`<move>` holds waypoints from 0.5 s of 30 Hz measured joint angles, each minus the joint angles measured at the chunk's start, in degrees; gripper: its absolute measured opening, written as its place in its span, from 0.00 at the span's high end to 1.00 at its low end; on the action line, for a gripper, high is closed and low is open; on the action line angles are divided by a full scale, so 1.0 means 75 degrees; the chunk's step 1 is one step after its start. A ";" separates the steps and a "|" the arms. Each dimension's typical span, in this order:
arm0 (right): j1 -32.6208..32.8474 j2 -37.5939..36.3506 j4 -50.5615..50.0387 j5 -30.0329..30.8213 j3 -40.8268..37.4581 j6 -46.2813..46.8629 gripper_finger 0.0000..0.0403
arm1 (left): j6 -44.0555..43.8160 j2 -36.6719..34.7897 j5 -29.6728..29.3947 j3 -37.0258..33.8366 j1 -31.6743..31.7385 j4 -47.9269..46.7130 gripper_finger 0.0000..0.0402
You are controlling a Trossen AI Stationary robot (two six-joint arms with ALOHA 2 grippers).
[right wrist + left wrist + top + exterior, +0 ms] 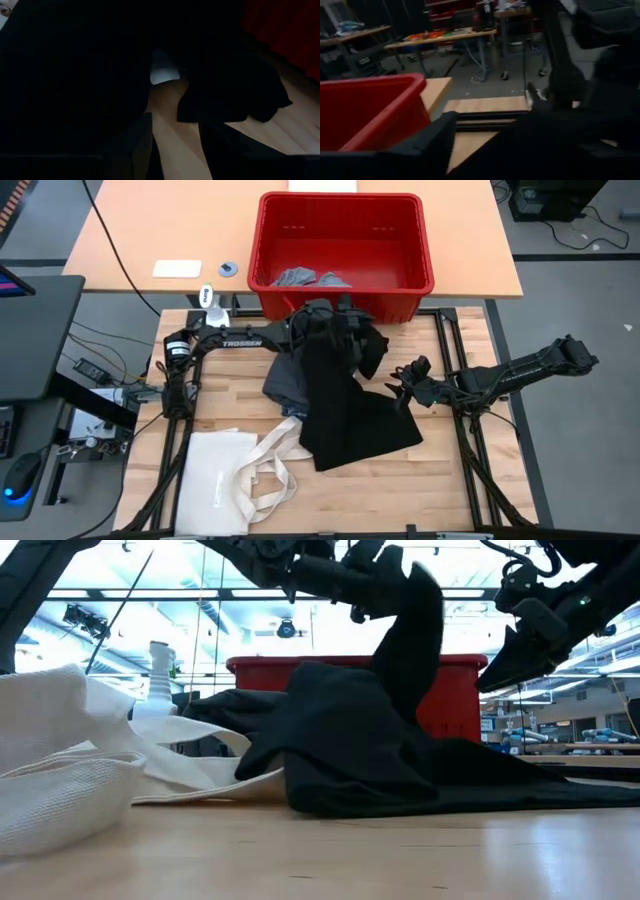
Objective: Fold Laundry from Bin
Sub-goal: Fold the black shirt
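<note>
My left pincer (pixel 345 315) is up at 12 o'clock on the table (pixel 440 480), just at the near rim of the red bin (pixel 425 240). The big black cloth (pixel 345 415) hangs down from it and spreads over the middle of the wood. I cannot tell if this pincer is squeezing the cloth or has let go, because the cloth hides it.

My right pincer (pixel 405 388) is at 3 o'clock, just beside the edge of the black cloth. It is spread apart and holds nothing. My right wrist camera shows bare wood between its two fingers (pixel 140 145).

A dark grey piece (pixel 283 380) peeks out from under the black cloth at 10 o'clock. Small light grey pieces (pixel 300 278) lie inside the bin. A cream bag (pixel 215 470) lies at 7 o'clock, and its long handles touch the black cloth.

The wood is bare at 5 o'clock, and that side is roomy.

The camera from above shows what is in the bin. The low camera cannot see in there, but it shows the black cloth (pixel 400 630) rising in a tall peak up to my left pincer, with a white spray bottle (pixel 160 670) standing behind the bag.
</note>
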 joint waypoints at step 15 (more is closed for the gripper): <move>-0.0111 0.0014 0.2047 0.0223 0.0000 -0.1918 0.58 | 0.0725 -0.1733 -0.1515 0.0000 -0.0145 -0.1724 0.16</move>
